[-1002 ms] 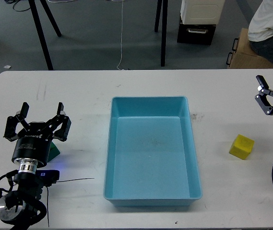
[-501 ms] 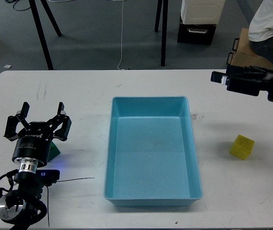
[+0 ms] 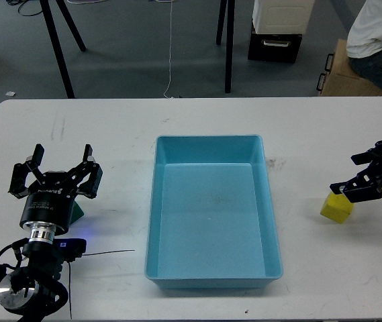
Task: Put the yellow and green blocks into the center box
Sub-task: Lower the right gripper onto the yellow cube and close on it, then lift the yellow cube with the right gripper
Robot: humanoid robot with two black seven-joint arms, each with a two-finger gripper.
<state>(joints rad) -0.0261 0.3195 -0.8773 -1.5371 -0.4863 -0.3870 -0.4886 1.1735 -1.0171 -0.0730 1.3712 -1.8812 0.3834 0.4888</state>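
The yellow block point(image 3: 336, 207) lies on the white table point(image 3: 110, 127), right of the empty light-blue box point(image 3: 207, 139) at the centre. My right gripper point(image 3: 342, 175) comes in from the right edge. It is open, its lower finger just above the block's top right edge. The green block point(image 3: 76, 212) lies at the left, mostly hidden behind my left gripper point(image 3: 62, 161). That gripper is open and points up, just in front of the green block, holding nothing.
A thin black cable point(image 3: 103, 253) lies on the table next to my left arm. Beyond the far edge stand black stand legs point(image 3: 58, 50), a black case point(image 3: 276, 45), a cardboard box point(image 3: 345, 74) and a seated person point(image 3: 378, 33).
My right gripper swung from the upper right across the far edge and came down next to the yellow block. The left gripper shifted only slightly. The blocks have not moved.
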